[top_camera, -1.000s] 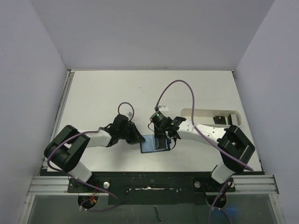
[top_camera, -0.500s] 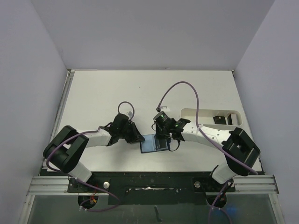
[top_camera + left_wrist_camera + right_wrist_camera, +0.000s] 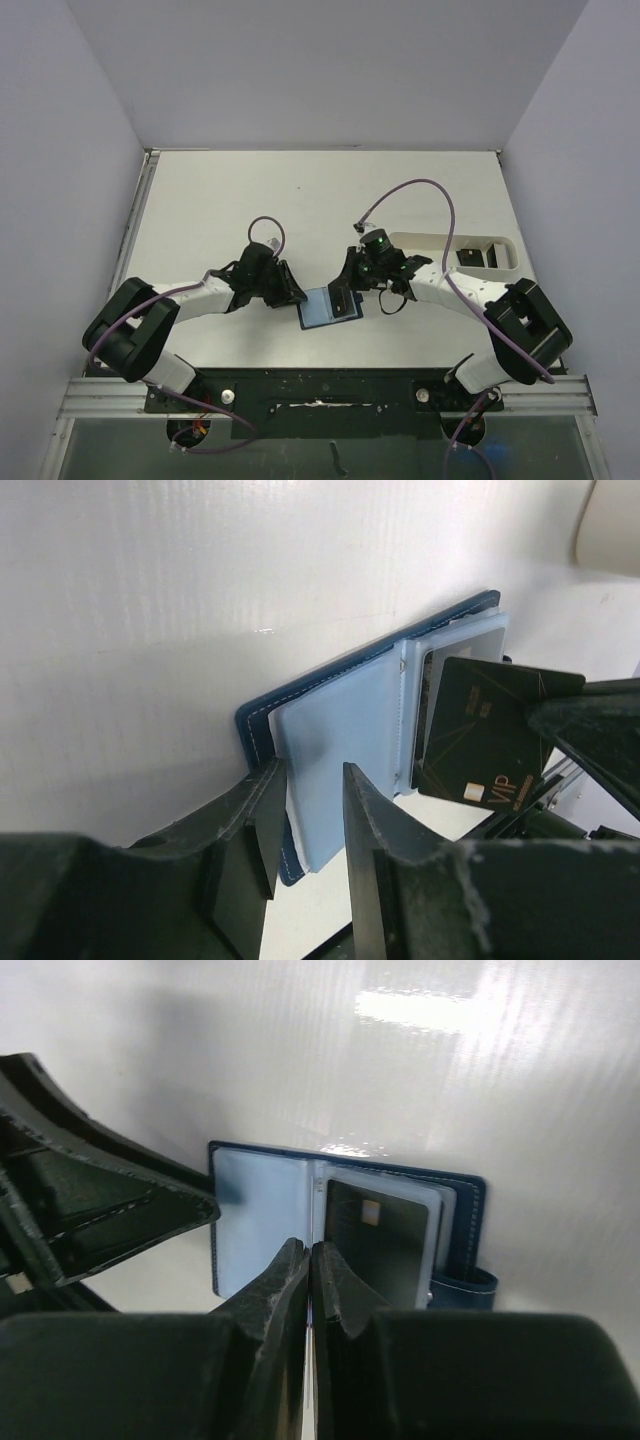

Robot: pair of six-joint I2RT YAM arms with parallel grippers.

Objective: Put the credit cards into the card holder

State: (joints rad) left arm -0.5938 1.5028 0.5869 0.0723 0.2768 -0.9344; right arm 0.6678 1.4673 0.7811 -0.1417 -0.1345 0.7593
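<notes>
We see the small navy blue folding card holder point(image 3: 325, 310) lying open on the white table point(image 3: 220, 200), low in the centre of the top view, between the two arms. Its lighter blue inner pockets face up.

In the left wrist view the left gripper point(image 3: 312, 780) sits at the lower middle of the frame. Its fingers point(image 3: 262, 825) stand narrowly apart, straddling the near edge of the card holder point(image 3: 340, 720), with a pale blue leaf showing in the gap.

At the right of that frame a thin black credit card with gold lines and "VIP" lettering point(image 3: 480, 740) tilts against the holder's right-hand pockets. Its far edge meets the dark finger of the right gripper point(image 3: 345, 293).

From the right wrist view, the right gripper point(image 3: 310, 1250) has its fingers point(image 3: 285, 1285) pressed together on a thin, edge-on sliver. Beyond them, in the open card holder point(image 3: 260, 1220), a dark chip card point(image 3: 385, 1245) shows in the right half.

A long white oblong tray point(image 3: 430, 243) sits at the right of the top view, with two dark cards point(image 3: 467, 257) inside.
</notes>
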